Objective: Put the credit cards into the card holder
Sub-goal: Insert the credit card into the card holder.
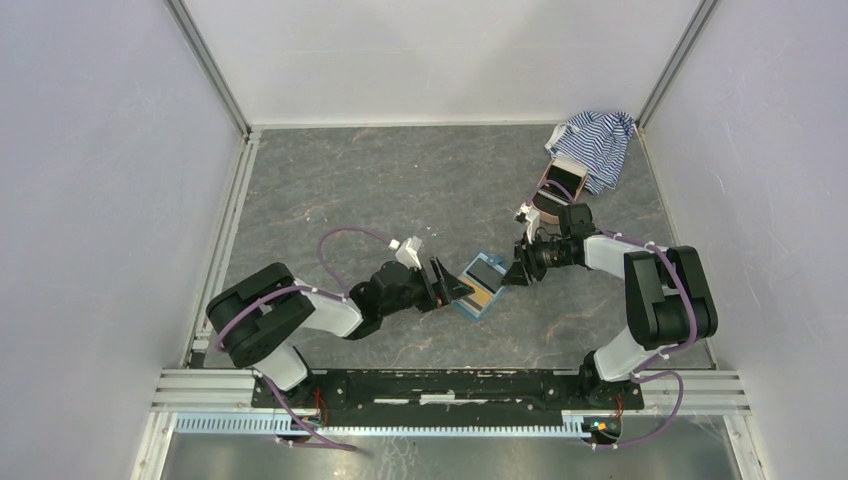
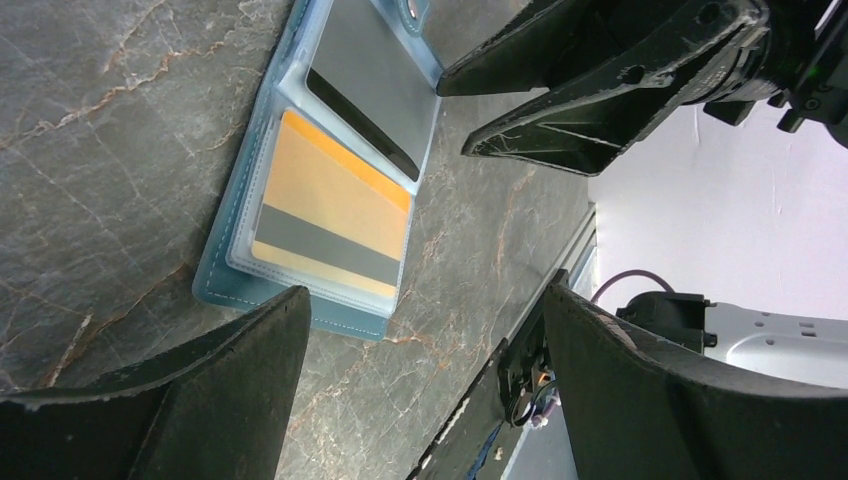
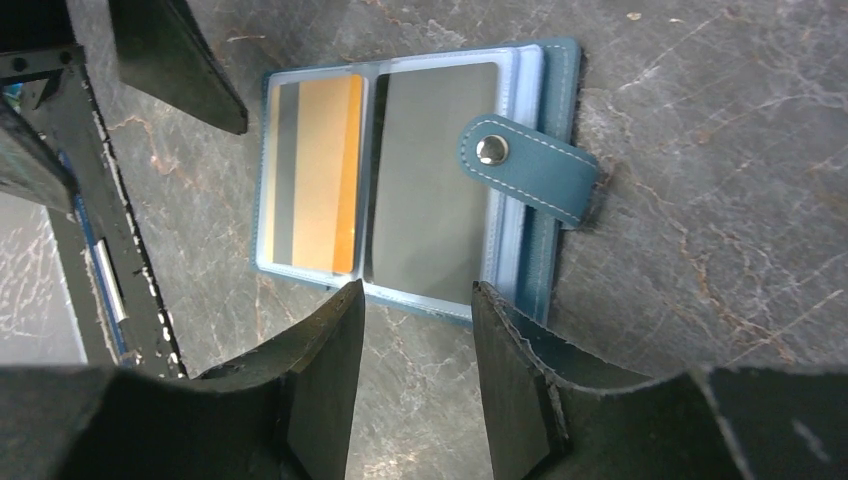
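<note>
The teal card holder point(image 2: 330, 320) lies open and flat on the table. A tan-gold credit card point(image 2: 330, 215) with a grey stripe sits in one clear sleeve, and a dark grey credit card point(image 2: 375, 85) in the sleeve beside it. My left gripper point(image 2: 425, 310) stands open just short of the holder's gold-card end, with only table between its fingers. In the right wrist view the holder point(image 3: 565, 80) shows its snap tab point(image 3: 530, 165) folded over the grey card point(image 3: 430, 200). My right gripper point(image 3: 418, 295) is open at the holder's long edge, holding nothing.
A blue-white striped cloth point(image 1: 595, 140) lies at the back right, with a pink case point(image 1: 555, 188) in front of it, just behind the right arm. White walls close in three sides. A metal rail point(image 1: 450, 385) runs along the near edge.
</note>
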`<state>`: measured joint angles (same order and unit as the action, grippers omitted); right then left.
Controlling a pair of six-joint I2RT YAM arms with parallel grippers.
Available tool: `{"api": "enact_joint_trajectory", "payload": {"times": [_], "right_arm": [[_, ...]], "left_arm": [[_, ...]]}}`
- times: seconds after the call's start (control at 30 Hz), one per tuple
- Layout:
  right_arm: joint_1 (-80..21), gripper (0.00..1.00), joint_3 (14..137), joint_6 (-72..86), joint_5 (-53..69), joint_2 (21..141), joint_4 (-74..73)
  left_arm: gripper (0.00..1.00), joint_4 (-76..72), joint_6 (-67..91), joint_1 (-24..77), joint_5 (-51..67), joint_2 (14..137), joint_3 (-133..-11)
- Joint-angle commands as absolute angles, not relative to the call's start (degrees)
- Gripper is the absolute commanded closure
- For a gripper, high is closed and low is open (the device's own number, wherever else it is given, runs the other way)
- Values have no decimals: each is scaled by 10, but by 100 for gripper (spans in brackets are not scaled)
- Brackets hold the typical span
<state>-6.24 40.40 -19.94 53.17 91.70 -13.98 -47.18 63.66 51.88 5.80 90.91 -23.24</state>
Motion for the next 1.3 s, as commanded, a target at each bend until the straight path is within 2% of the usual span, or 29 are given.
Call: {"api": "enact_joint_trajectory", "payload": {"times": [0.0, 0.17, 0.57, 0.73, 0.97, 1.27], "right_arm": [[-60, 51, 420, -210, 572, 911, -147], [-60, 51, 421, -207, 588, 909, -149], [-59, 48, 408, -172, 485, 892, -104], [-60, 48, 414, -181, 503, 915, -120], [-61, 48, 404, -188, 523, 880, -105], [-66, 51, 395, -178, 567, 867, -108]], "left_arm": [[9, -480, 654, 521, 68, 921, -251], [9, -474, 654, 521, 70, 926, -255], [10, -362, 638, 521, 49, 885, -285], [11, -359, 643, 522, 54, 891, -286], [12, -338, 636, 522, 47, 880, -290], [12, -229, 578, 521, 10, 813, -342]]}}
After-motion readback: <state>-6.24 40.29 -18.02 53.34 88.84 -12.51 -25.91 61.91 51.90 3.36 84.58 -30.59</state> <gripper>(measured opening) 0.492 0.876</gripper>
